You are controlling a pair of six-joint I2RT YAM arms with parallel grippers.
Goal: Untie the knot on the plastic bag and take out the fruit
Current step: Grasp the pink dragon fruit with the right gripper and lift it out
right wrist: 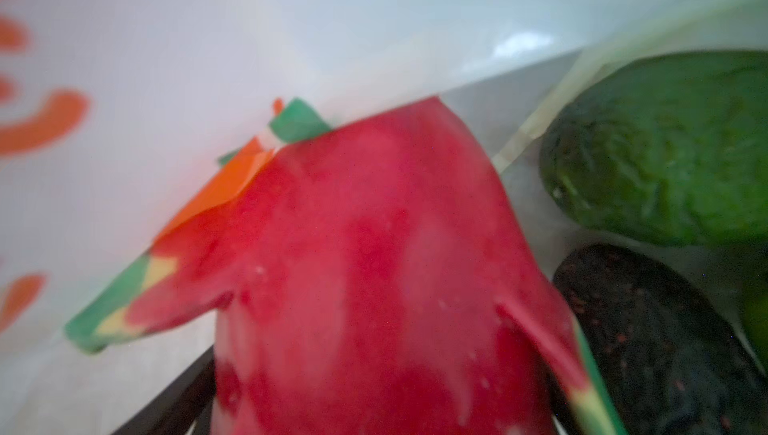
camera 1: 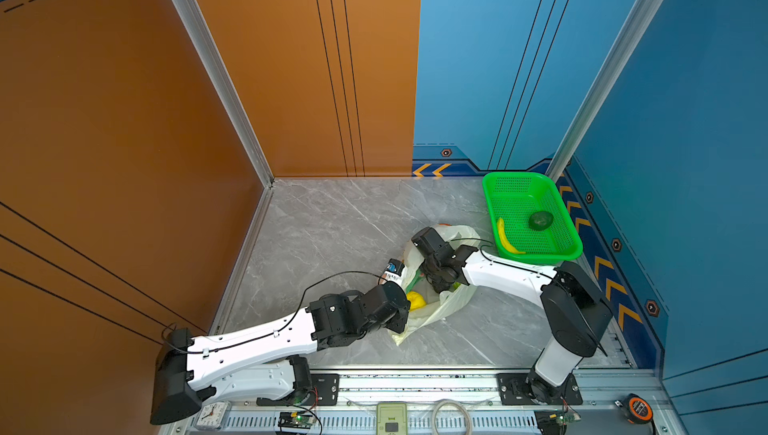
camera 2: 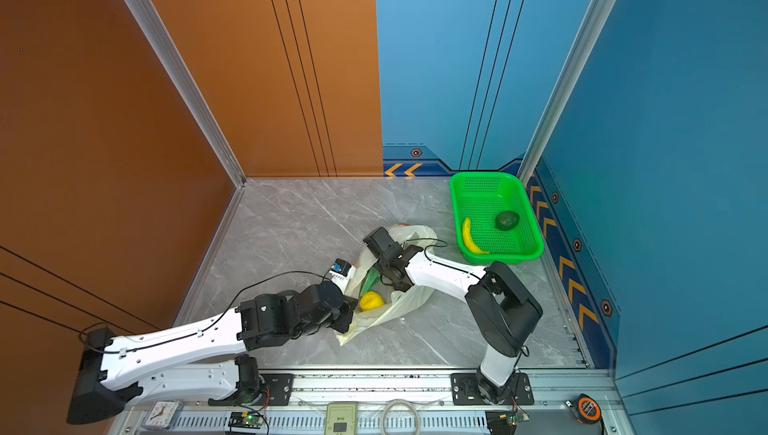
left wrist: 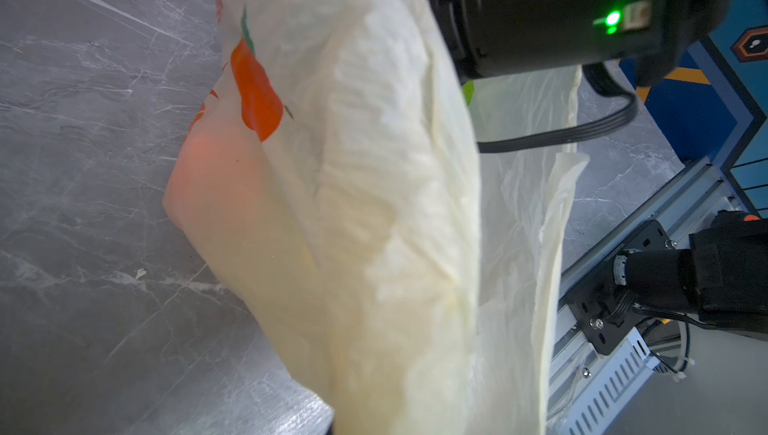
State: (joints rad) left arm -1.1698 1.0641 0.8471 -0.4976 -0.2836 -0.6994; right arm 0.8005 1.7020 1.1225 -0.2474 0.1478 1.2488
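A grey marble-patterned tabletop [camera 1: 332, 229] with pale veins carried two things in both top views. A crumpled, translucent cream-yellow plastic bag [camera 1: 451, 306] lay near its middle, slightly right, its mouth gaping. A green mesh basket [camera 1: 540, 257] sat in the far right corner, near the bag's far end.

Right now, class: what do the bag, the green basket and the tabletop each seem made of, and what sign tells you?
The plastic bag: thin translucent plastic film with a soft sheen; it crumples, and an orange glow shows through.
The green basket: rigid moulded plastic, glossy, with perforated mesh walls.
The tabletop: smooth grey with white veins like marble; real stone or a printed surface, the look leaves open.
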